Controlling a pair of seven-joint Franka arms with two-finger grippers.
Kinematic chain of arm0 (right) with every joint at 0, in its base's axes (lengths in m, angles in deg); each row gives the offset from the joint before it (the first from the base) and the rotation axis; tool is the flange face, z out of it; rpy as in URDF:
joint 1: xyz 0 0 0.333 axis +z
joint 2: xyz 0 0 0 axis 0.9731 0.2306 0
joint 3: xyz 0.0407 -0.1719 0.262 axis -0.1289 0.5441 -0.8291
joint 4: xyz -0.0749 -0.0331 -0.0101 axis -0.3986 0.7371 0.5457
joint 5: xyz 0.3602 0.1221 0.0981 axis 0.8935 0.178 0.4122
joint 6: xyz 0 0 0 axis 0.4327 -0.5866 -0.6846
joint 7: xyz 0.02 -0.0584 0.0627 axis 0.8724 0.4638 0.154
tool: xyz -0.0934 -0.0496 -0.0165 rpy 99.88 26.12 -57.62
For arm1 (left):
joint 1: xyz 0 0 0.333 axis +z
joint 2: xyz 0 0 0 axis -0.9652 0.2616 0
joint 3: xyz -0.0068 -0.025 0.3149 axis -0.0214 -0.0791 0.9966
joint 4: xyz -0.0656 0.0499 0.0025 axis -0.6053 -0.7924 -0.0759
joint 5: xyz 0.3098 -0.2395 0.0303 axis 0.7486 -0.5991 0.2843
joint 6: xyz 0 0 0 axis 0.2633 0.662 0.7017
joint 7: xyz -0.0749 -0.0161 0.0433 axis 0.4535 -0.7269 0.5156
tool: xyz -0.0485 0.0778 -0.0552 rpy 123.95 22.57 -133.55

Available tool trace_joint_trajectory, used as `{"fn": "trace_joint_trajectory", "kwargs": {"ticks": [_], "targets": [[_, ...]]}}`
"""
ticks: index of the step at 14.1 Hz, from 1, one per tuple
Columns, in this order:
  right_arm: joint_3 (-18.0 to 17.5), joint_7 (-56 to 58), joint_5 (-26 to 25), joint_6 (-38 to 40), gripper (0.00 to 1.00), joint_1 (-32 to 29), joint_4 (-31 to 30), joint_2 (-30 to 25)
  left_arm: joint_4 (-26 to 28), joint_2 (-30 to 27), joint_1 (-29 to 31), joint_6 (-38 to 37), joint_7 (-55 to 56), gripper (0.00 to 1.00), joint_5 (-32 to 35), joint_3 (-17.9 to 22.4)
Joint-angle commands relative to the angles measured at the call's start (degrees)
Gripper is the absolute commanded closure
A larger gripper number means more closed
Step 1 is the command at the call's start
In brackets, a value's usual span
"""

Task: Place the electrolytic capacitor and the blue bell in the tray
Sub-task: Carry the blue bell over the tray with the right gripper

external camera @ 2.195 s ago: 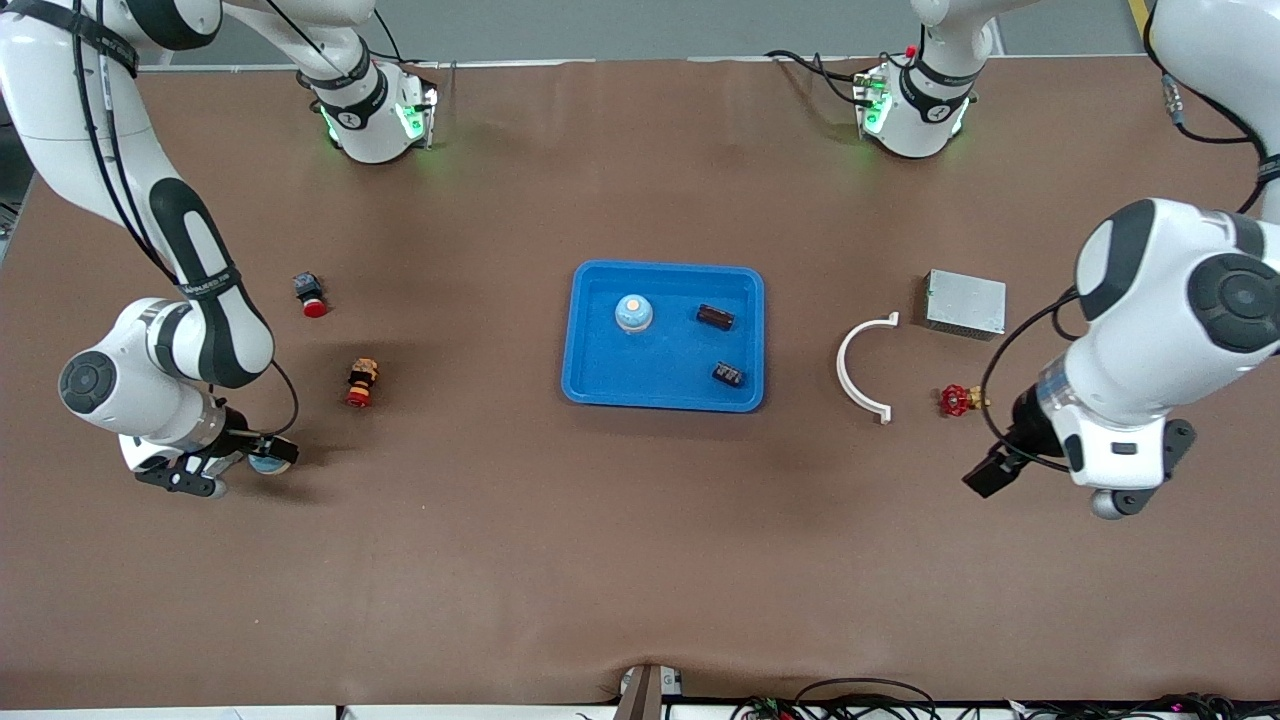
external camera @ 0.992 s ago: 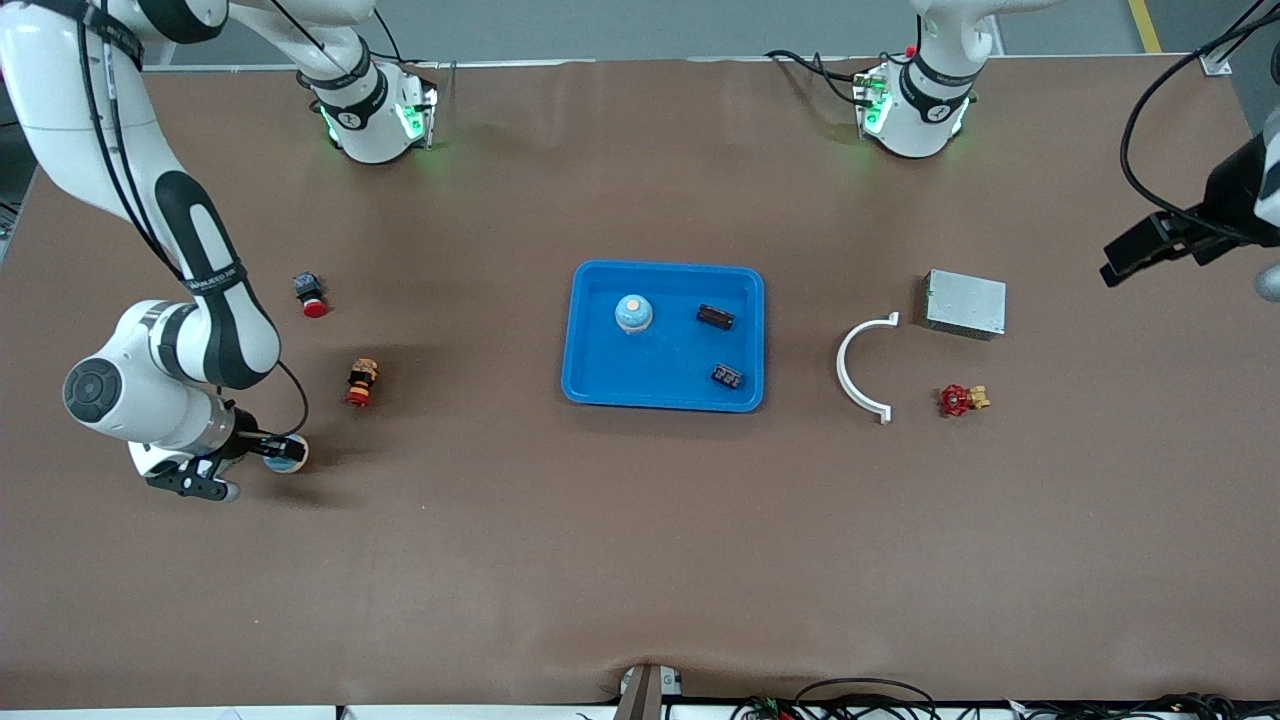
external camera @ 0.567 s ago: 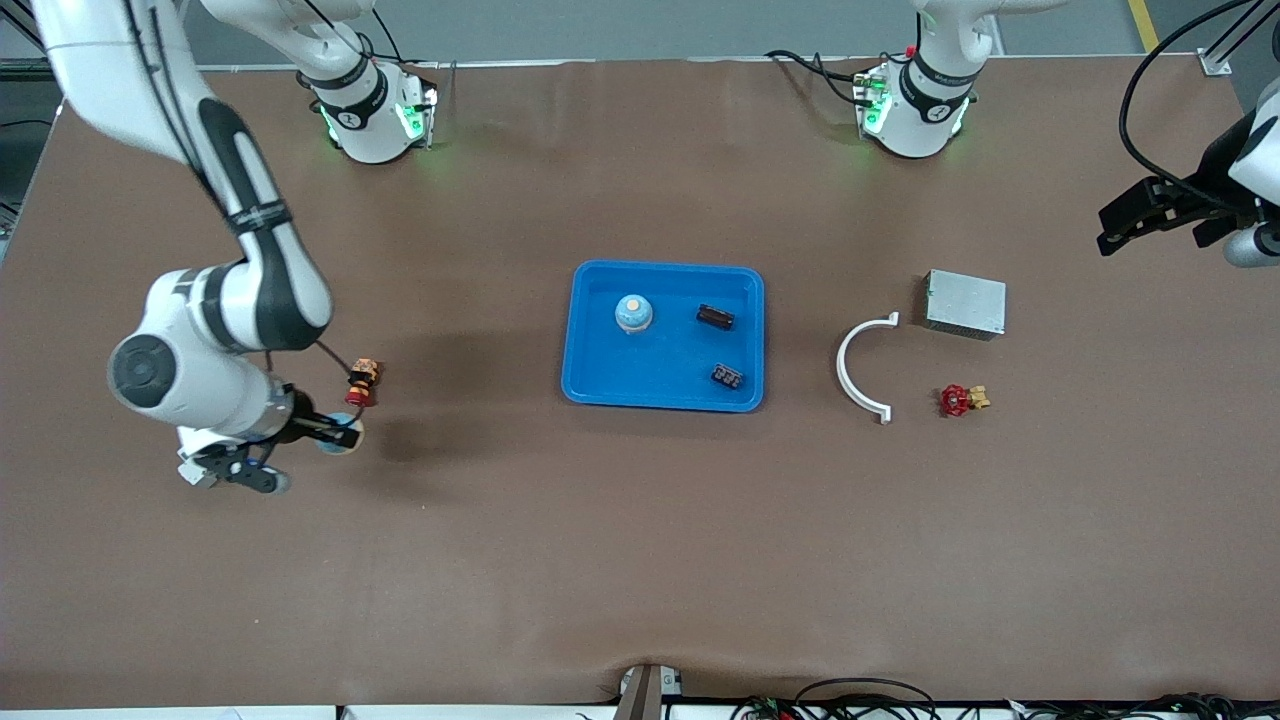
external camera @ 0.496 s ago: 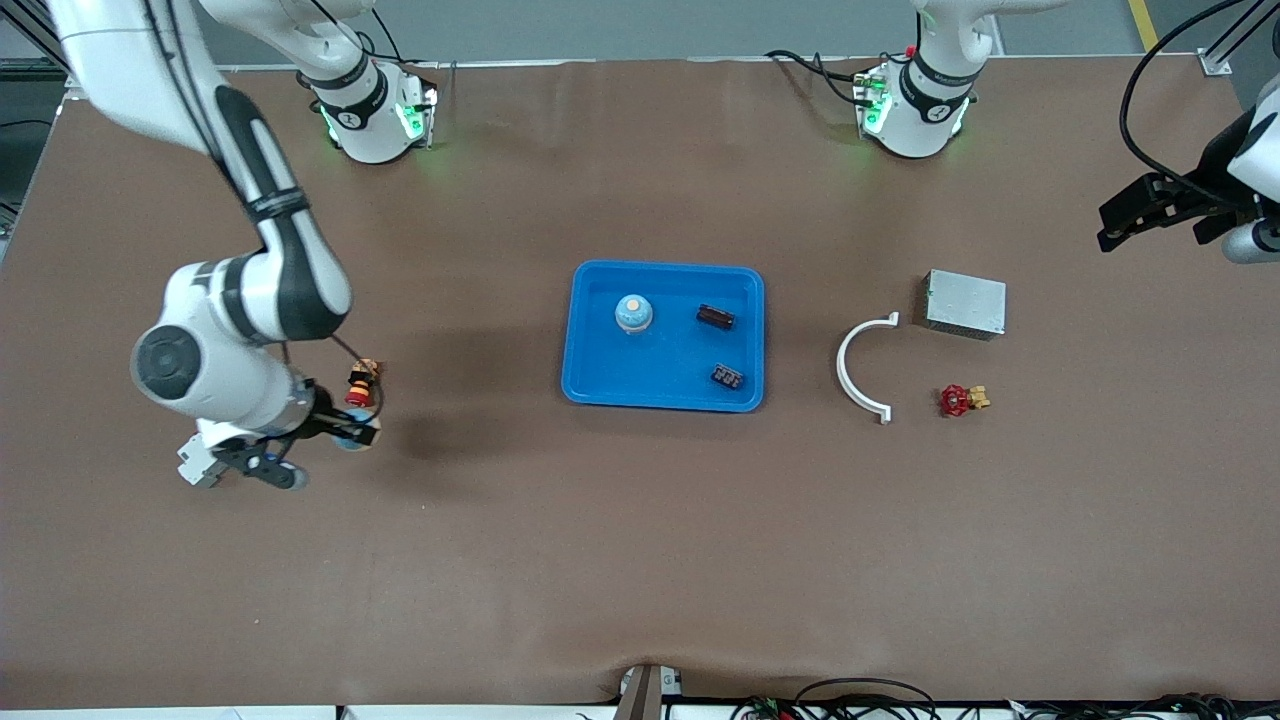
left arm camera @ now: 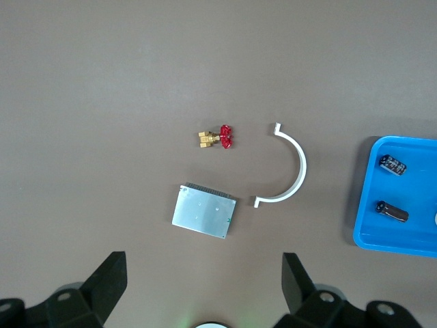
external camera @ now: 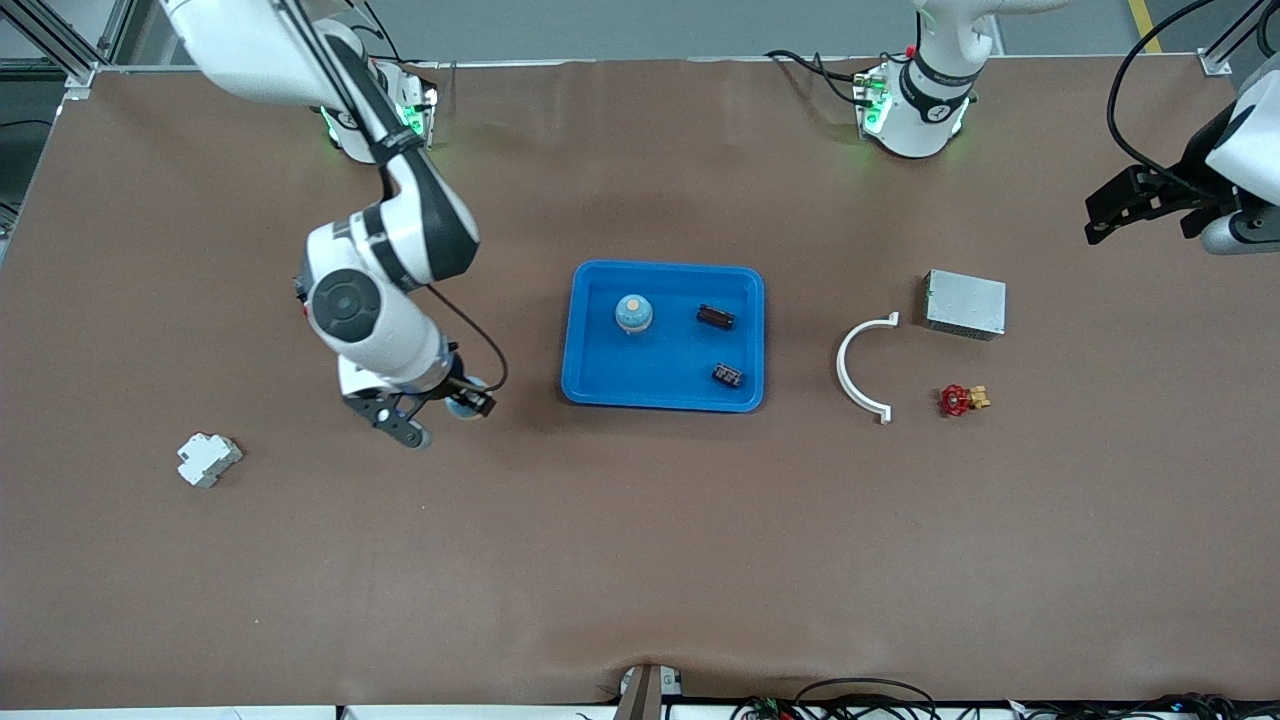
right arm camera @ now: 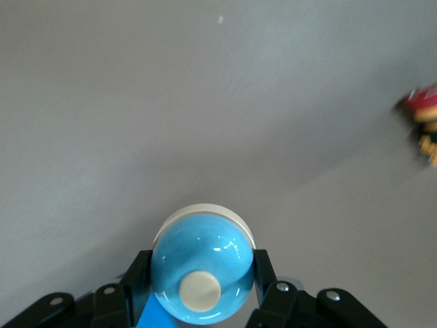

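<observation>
Two blue bells show: one sits in the tray with two capacitors, the other is clamped in the right claw over the bench beside the tray. Left claw hangs spread wide above the grey box.

Blue bell in right hand; another bell, two capacitors in tray.

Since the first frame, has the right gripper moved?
Yes. The right gripper, shut on a blue bell, has travelled toward the tray, now close beside it.
</observation>
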Motion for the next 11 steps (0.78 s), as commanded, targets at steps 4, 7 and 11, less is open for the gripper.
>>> {"fn": "trace_joint_trajectory", "kwargs": {"ticks": [4,7,11], "targets": [[0.77,-12.56,0.12,-0.76,1.00,7.85,-0.21,-0.86,0.78,-0.94,0.32,0.39,-0.92,0.00,-0.55,0.37],[0.77,-17.30,0.12,-2.17,1.00,10.41,-0.03,-0.60,0.25,-0.68,-0.03,0.39,-0.74,0.00,0.07,0.11],[0.86,-22.49,0.04,-3.75,1.00,13.39,1.28,1.59,-0.01,-0.68,-0.03,0.39,-0.74,0.00,0.07,0.11]]}}
